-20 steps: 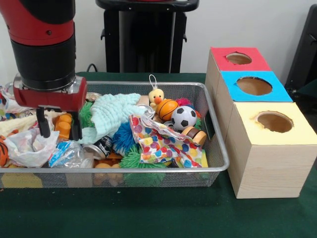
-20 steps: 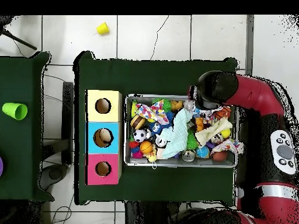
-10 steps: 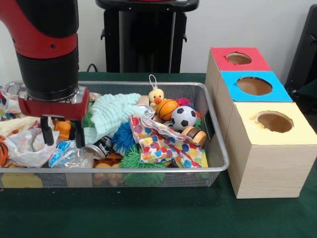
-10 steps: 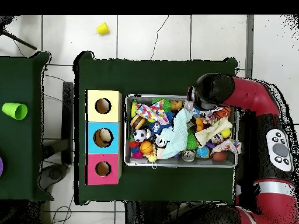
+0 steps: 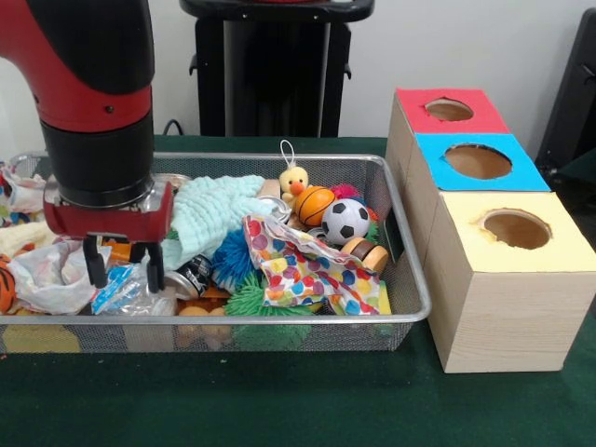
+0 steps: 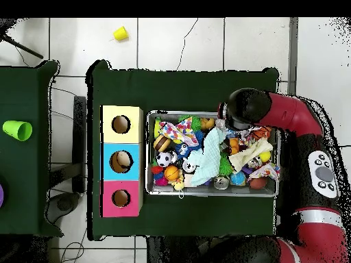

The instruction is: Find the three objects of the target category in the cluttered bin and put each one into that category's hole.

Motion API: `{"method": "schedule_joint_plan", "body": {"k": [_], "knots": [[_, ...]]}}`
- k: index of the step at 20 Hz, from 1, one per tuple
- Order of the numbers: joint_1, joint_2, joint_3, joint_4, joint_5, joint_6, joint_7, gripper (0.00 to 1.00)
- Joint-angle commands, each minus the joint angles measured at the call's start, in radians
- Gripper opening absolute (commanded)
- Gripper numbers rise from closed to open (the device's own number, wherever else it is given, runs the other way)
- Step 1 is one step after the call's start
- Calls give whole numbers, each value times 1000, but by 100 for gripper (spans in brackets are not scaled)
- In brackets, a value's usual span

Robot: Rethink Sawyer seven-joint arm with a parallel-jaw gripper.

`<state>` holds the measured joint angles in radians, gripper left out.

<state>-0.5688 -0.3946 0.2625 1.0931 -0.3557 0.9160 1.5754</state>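
Our gripper has come down and slid slightly to the right over the last second; its fingers stand apart, empty, straddling crinkled clear plastic wrap. We judge a grasp is close. Which category is wanted we cannot tell. Just right lies a small can on its side, long axis running from near-left to far-right.
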Motion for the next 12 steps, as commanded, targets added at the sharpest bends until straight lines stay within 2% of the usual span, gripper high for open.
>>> {"method": "schedule_joint_plan", "body": {"k": [1, 12], "knots": [[13, 46, 65, 62, -45, -40, -128, 100], [13, 66, 66, 51, -52, -60, -127, 100]]}}
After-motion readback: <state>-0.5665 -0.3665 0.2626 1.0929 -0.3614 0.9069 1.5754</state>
